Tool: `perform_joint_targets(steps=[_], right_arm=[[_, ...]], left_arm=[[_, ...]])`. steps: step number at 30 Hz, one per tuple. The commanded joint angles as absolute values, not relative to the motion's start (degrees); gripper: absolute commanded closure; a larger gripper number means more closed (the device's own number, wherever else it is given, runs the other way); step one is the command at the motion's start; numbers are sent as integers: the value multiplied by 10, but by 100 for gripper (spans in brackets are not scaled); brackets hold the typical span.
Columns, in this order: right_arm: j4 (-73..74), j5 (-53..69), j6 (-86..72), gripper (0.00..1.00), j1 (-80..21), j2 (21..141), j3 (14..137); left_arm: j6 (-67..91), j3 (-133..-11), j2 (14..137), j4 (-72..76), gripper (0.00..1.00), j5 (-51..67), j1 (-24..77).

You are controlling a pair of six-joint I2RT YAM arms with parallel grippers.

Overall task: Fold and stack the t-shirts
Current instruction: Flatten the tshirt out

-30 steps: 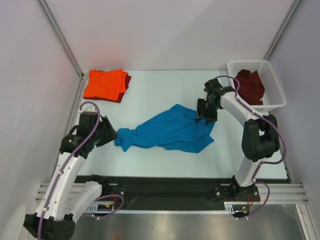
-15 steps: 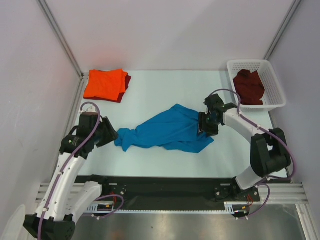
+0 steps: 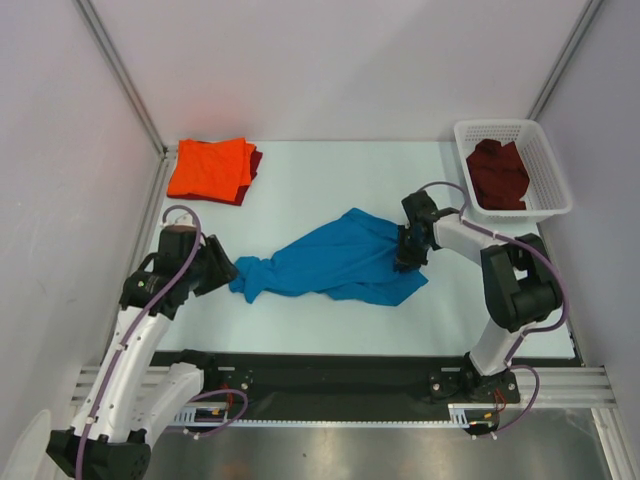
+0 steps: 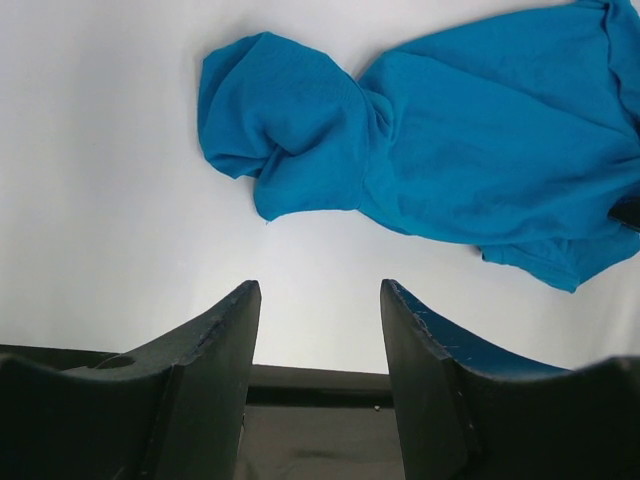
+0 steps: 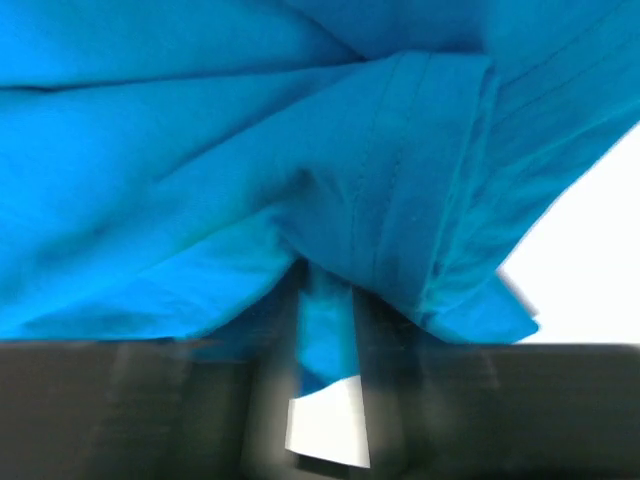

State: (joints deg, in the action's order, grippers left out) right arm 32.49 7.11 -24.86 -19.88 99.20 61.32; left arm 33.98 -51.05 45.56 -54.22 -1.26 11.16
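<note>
on tbl (image 3: 330, 185): rumpled, twisted blue tee (image 3: 340, 265)

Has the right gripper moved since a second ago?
Yes. The right gripper has moved away from the white basket, toward the near side, and now sits on the right end of the blue t-shirt.

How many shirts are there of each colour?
orange shirt: 1
blue shirt: 1
dark red shirts: 2, one under the orange shirt, one in the basket, where more may be hidden
Total: 4 shirts in view
</note>
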Motion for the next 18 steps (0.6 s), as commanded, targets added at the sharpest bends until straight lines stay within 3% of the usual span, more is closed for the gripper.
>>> perform_joint_targets(steps=[1, 2, 3, 4, 13, 18], right_arm=[[319, 56, -254, 82, -206, 986, 628], [326, 55, -255, 87, -208, 968, 626], [340, 55, -256, 99, -211, 957, 623], [349, 54, -255, 100, -218, 943, 614], [536, 62, -262, 100, -242, 741, 579], [556, 132, -258, 100, -242, 744, 589]], left_arm=[[328, -521, 446, -546, 43, -13, 107], [328, -522, 445, -548, 43, -15, 107], [328, -519, 442, -548, 43, -18, 107], [327, -518, 442, -547, 43, -18, 106], [321, -504, 443, -535, 43, -29, 106], [316, -501, 446, -533, 43, -31, 107]])
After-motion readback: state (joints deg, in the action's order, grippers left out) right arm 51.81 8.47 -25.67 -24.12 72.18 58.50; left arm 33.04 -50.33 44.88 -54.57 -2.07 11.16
